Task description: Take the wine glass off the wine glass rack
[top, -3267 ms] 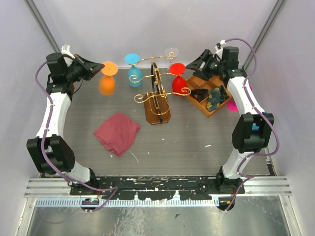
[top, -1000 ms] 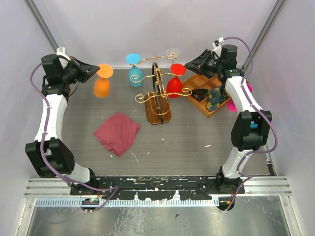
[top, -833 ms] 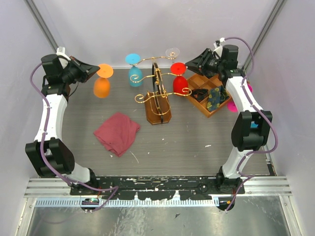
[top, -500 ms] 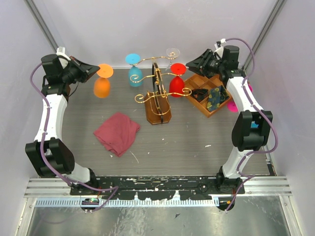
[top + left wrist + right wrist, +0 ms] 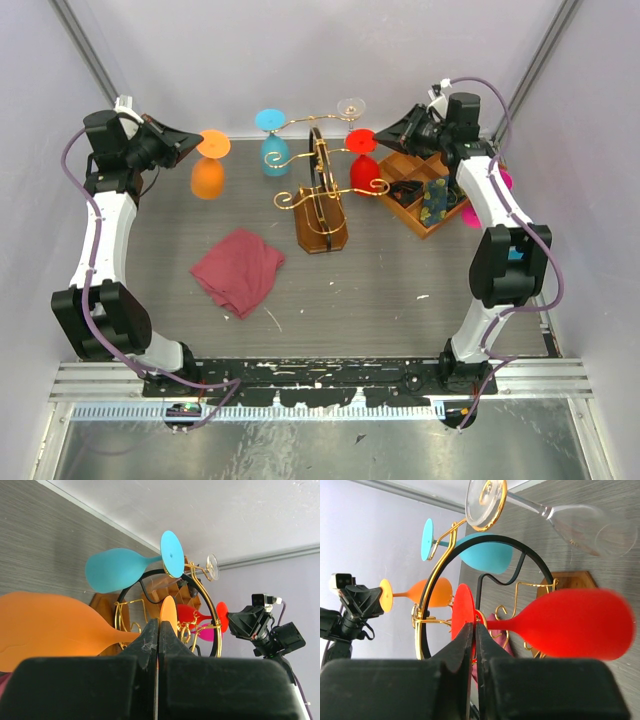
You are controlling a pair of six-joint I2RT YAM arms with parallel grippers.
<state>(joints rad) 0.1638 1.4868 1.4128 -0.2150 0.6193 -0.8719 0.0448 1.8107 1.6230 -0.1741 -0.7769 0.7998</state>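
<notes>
1. A red cloth (image 5: 238, 270) lies nearest, left of centre.
2. The wine glass rack (image 5: 320, 205) stands mid-table, with a wooden tray (image 5: 405, 215) to its right.
3. The left gripper (image 5: 195, 148) is clamped on the foot of the orange wine glass (image 5: 207, 175), held clear of the rack on its left.
4. The right gripper (image 5: 380, 135) pinches the foot rim of the red wine glass (image 5: 364, 170), close against the rack's gold arms.
5. The blue wine glass (image 5: 274, 155) and the clear wine glass (image 5: 349, 106) hang farthest.

Red wine glass (image 5: 565, 625), seemingly motion-blurred
</notes>
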